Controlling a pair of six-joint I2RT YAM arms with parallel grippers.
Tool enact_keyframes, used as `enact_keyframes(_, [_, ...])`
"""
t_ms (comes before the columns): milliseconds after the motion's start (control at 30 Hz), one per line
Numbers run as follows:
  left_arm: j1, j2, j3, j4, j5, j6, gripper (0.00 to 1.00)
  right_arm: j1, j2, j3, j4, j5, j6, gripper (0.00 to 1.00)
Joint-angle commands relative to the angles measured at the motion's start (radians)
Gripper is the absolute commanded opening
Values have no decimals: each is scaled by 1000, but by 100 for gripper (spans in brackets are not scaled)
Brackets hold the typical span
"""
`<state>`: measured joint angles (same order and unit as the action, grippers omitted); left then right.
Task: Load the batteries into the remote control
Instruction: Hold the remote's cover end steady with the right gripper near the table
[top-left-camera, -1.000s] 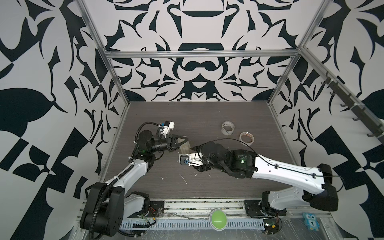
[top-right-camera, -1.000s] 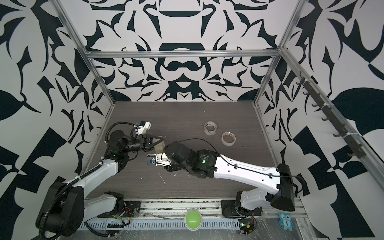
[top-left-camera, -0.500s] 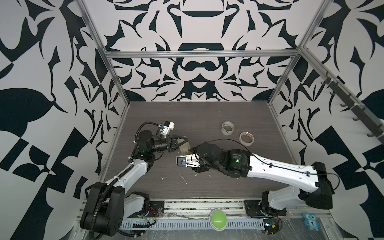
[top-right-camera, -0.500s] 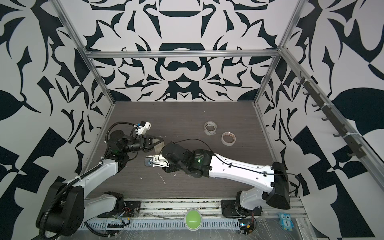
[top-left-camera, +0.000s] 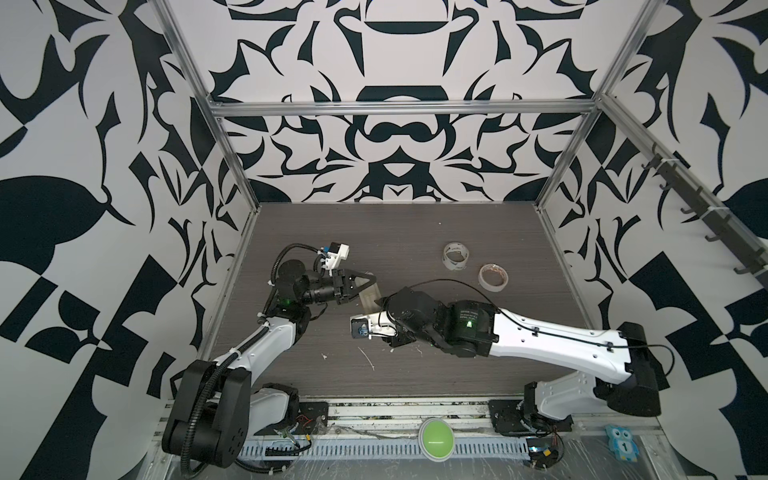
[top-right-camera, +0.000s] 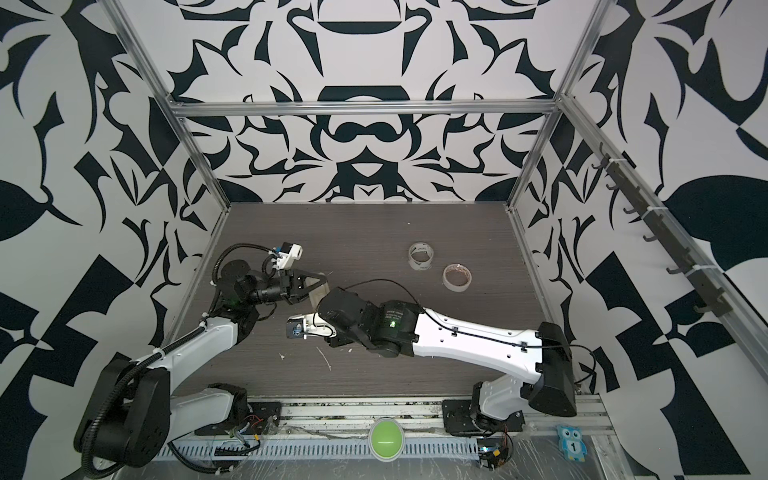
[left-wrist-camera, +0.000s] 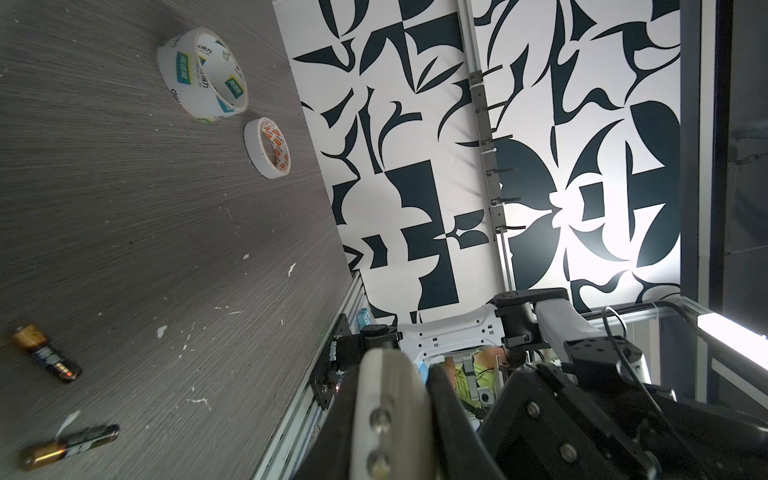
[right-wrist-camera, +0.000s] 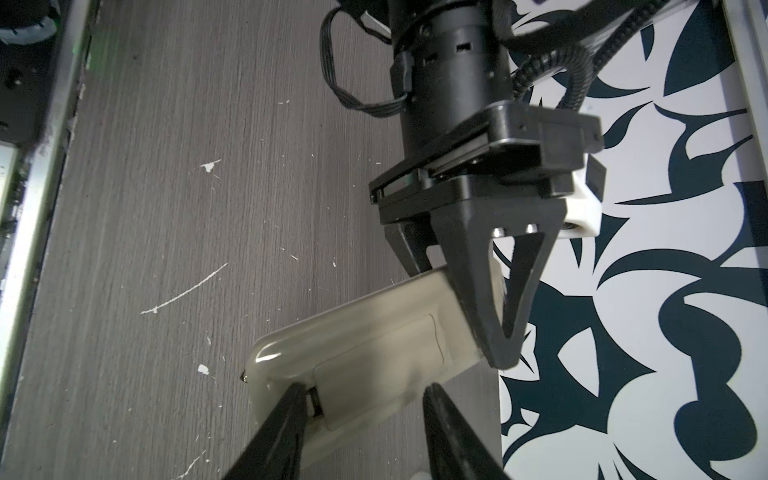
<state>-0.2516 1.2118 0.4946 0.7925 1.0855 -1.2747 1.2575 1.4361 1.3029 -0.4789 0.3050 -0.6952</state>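
Note:
The pale remote control (top-left-camera: 368, 297) hangs tilted above the table, back side up, with my left gripper (top-left-camera: 370, 286) shut on one end of it. In the right wrist view its battery cover (right-wrist-camera: 374, 370) faces the camera. My right gripper (right-wrist-camera: 365, 399) is open, its fingertips straddling the cover: one fingertip (right-wrist-camera: 297, 401) sits at the slot on the cover's end, the other at the remote's edge. Two batteries (left-wrist-camera: 45, 353) (left-wrist-camera: 70, 444) lie loose on the table in the left wrist view. In both top views they are hidden.
Two tape rolls, a clear one (top-left-camera: 456, 256) and a white one (top-left-camera: 493, 276), lie on the dark table at the back right. Small white flecks (top-left-camera: 365, 357) dot the table's front. Patterned walls close in three sides.
My right arm has edged slightly left toward the remote control. The left gripper holds the remote as before.

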Motion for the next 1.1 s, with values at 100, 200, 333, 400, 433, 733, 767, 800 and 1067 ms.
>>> enact_keyframes(100, [-11, -10, 2, 85, 47, -58, 0, 1, 40, 7, -41, 68, -33, 50])
enact_keyframes(200, [-15, -11, 2, 85, 46, -58, 0, 1, 38, -4, -22, 105, -58, 50])
enact_keyframes(333, [-20, -6, 5, 86, 47, -57, 0, 5, 34, -33, 7, 144, -93, 50])
enact_keyframes(400, [-21, -3, 6, 95, 50, -63, 0, 6, 23, -46, 27, 129, -94, 50])
enact_keyframes(433, [-21, -1, 6, 98, 49, -64, 0, 6, 18, -51, 36, 122, -90, 50])
enact_keyframes(733, [-24, -4, 1, 117, 50, -78, 0, 6, -19, -86, 133, 112, -67, 49])
enact_keyframes(767, [-25, -5, 1, 117, 50, -78, 0, 6, -19, -89, 140, 115, -67, 49])
enact_keyframes(800, [-26, -4, 1, 118, 50, -78, 0, 5, -19, -90, 141, 120, -67, 49])
enact_keyframes(1067, [-27, -1, 1, 119, 50, -79, 0, 5, -36, -113, 197, 152, -80, 48])
